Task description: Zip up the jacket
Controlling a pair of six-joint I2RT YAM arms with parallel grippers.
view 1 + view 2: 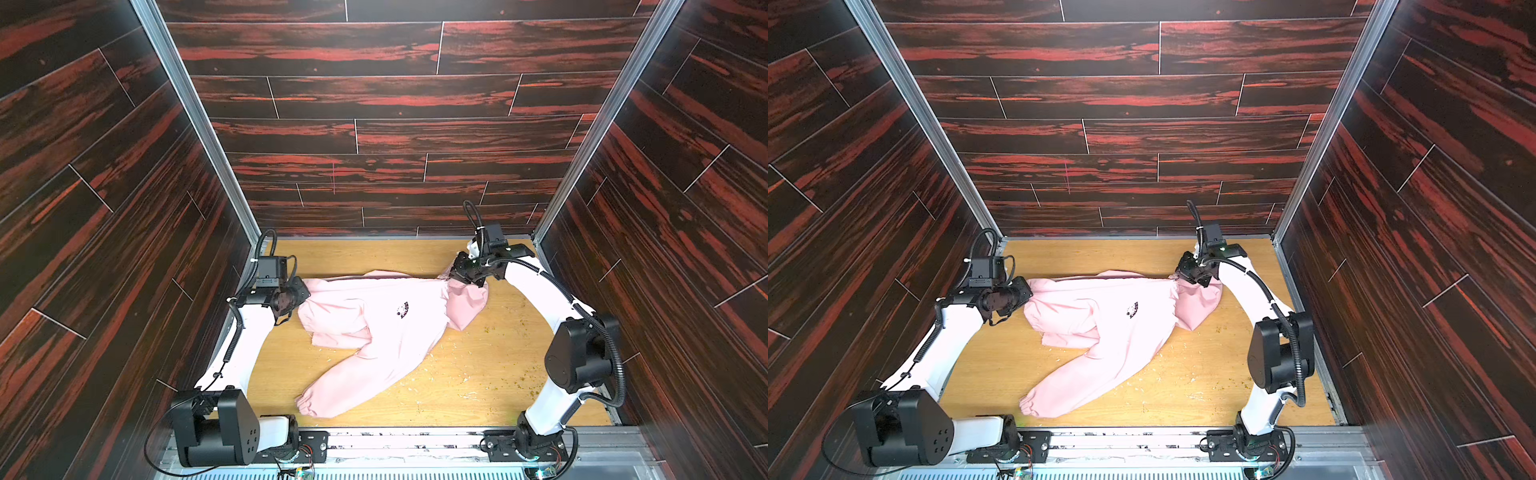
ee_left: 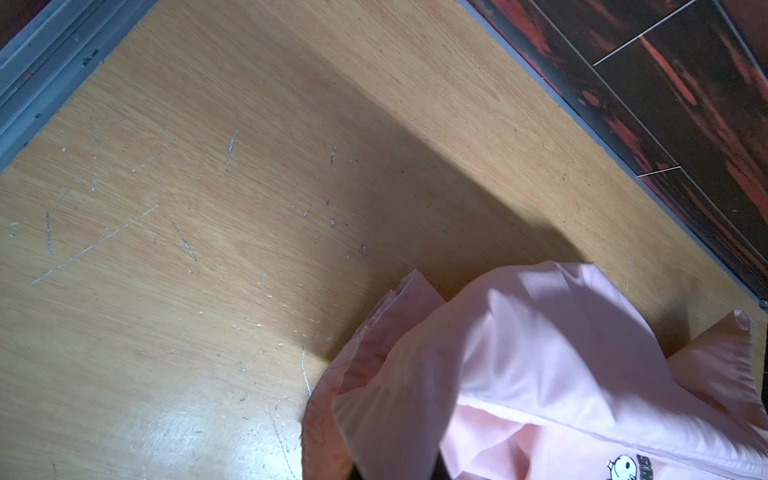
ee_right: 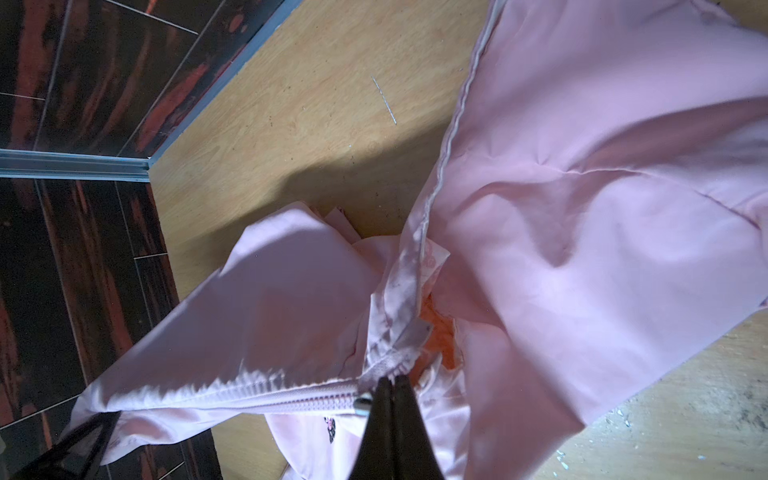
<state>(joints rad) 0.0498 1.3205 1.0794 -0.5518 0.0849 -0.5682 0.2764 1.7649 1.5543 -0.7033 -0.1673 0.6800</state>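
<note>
Tabletop [image 1: 478, 395]: in both top views you have bare wood from 3 to 6 o'clock of the jacket [image 1: 386, 328] and a strip at 12; walls [image 1: 124, 208] close in on both sides.
Jacket: pale pink, mid-table, taut from 9 to 2 o'clock; sleeve [image 1: 345, 386] trails to 7, hood [image 1: 467, 305] slumps at 3.
Left gripper [image 1: 304, 291]: closed on the hem at 9 o'clock.
Right gripper [image 1: 451, 280]: at the collar, 2 o'clock.
Left wrist view: your fingers are hidden; bunched hem over scratched wood.
Right wrist view: jaws pinched tight on the zip pull [image 3: 362, 405]; zip teeth [image 3: 291, 400] meshed up to it, collar apart beyond.
</note>
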